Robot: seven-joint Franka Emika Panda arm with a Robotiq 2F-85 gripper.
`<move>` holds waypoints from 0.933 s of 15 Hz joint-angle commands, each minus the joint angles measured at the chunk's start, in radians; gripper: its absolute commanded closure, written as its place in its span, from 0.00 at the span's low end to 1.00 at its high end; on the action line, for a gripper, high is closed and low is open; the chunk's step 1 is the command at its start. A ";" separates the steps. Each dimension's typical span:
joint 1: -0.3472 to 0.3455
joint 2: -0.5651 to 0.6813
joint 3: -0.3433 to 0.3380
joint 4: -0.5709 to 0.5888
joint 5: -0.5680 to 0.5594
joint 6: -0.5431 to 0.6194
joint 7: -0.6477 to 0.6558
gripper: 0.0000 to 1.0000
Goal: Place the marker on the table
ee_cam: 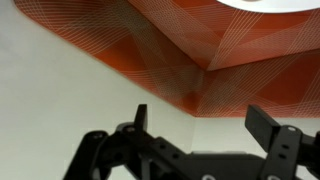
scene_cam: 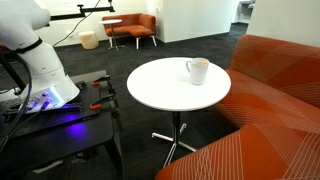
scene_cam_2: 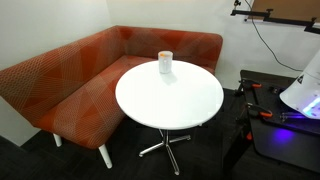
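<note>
The arm (scene_cam: 40,65) rises from the dark bench (scene_cam: 65,122) at 9 o'clock of the round tabletop (scene_cam: 160,90), and its white links bend up out of frame, so the wrist shows only in its own camera. There the two black fingers (ee_cam: 140,120) stand wide apart, gripping nothing, with only the orange sofa (ee_cam: 230,50) and a pale surface between them. In an exterior view a white mug (scene_cam: 198,70) stands upright near the tabletop's 2 o'clock edge. The marker cannot be made out in any view; it is possibly hidden or too small. The sofa wraps around the table on dark carpet (scene_cam: 190,45), and another orange sofa sits toward 11 o'clock.
</note>
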 commanded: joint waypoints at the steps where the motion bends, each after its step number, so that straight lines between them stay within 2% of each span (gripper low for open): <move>1: 0.063 0.087 -0.047 0.057 -0.203 -0.016 0.236 0.00; 2: 0.084 0.107 -0.063 0.063 -0.259 -0.016 0.294 0.00; 3: 0.123 0.065 -0.106 0.027 -0.197 -0.018 0.210 0.00; 4: 0.136 0.082 -0.115 0.033 -0.232 -0.016 0.253 0.00; 10: 0.145 0.104 -0.122 0.050 -0.247 -0.014 0.275 0.00; 14: 0.184 0.117 -0.173 0.028 -0.285 0.025 0.436 0.00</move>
